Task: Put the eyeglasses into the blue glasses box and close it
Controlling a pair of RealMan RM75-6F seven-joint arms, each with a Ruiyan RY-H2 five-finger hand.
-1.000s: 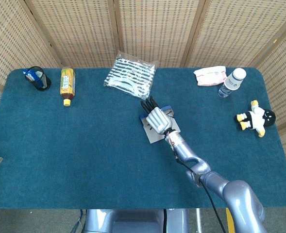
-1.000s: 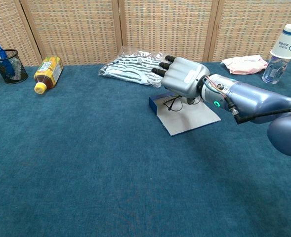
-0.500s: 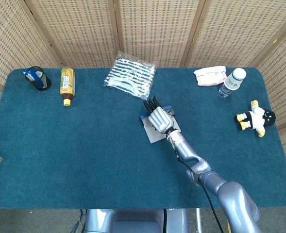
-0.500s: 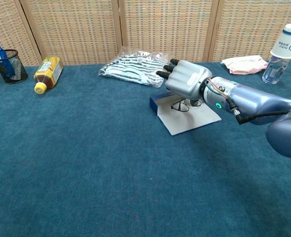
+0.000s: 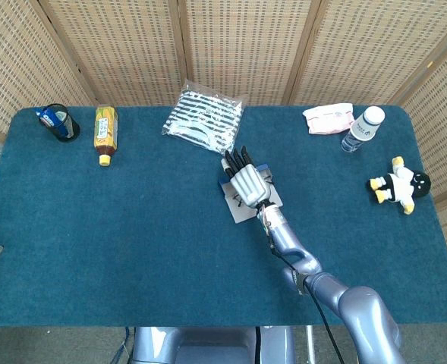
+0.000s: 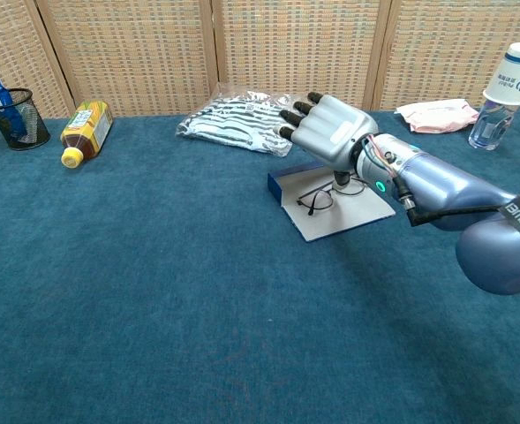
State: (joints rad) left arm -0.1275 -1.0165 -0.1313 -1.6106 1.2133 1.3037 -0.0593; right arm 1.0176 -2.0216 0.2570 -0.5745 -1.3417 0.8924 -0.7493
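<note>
1 metallic right hand (image 6: 330, 131), fingers (image 6: 292, 116) spread wide, hovers above thin-rimmed eyeglasses (image 6: 317, 198) on the flat open blue glasses box (image 6: 330, 208).

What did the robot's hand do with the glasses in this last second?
The right hand lifted a little, fingers spread, and the eyeglasses now show on the open flap of the blue glasses box. The box, tea bottle and striped packet stayed put.

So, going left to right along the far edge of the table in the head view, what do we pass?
Mesh pen cup → tea bottle lying down → striped cloth in a plastic bag → pink packet → water bottle.
</note>
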